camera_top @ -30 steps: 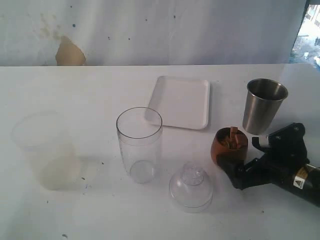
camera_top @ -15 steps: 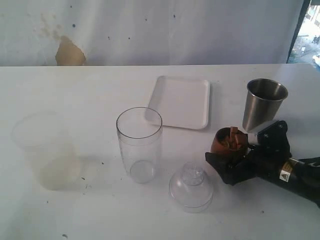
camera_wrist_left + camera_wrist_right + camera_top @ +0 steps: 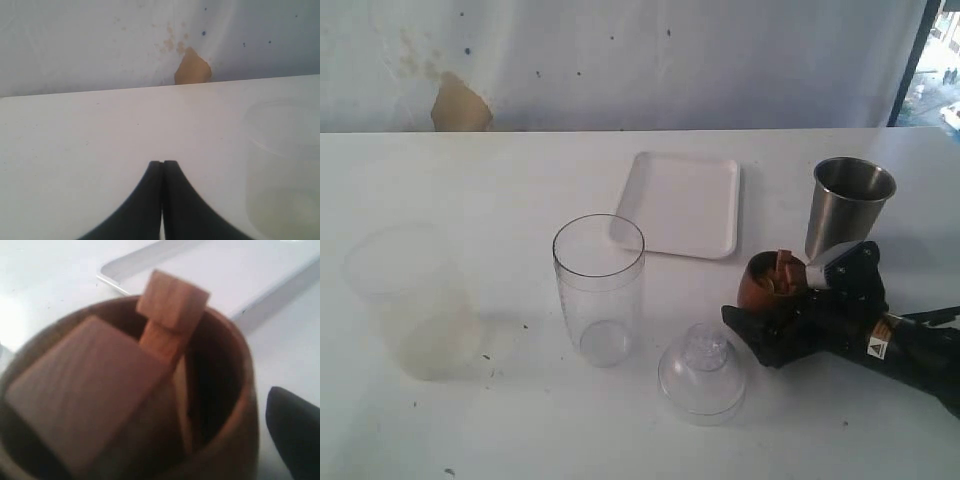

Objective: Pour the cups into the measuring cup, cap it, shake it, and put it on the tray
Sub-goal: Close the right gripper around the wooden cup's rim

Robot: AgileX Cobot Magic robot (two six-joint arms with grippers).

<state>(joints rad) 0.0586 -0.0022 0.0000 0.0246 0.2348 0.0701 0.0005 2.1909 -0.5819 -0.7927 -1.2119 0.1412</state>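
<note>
Right now my right tool stands at its widest, its jaws either side of the wooden cup and gripping nothing. I read clock hours on the worktop in the exterior view, with twelve toward the back wall. The tool reaches in low from about four o'clock of the cup. One black finger lies on the cup's seven o'clock side, and the other is at its three o'clock side.

The cup stands upright with its long axis vertical and its mouth up. Wooden blocks are stacked inside, and one pokes above the rim. In the right wrist view the cup nearly fills the frame. One fingertip sits just beside its wall, with a sliver of white between them.

The steel tumbler stands upright at one o'clock of the wooden cup, near it but apart. The cap rests neck up at about seven o'clock of the cup. The measuring cup stands upright and open-mouthed at nine o'clock, beyond the cap. The tray lies flat at eleven o'clock.

My left tool is closed, its fingers pressed together with nothing between them, above bare worktop. A frosted cup stands well apart at the nine o'clock end.
</note>
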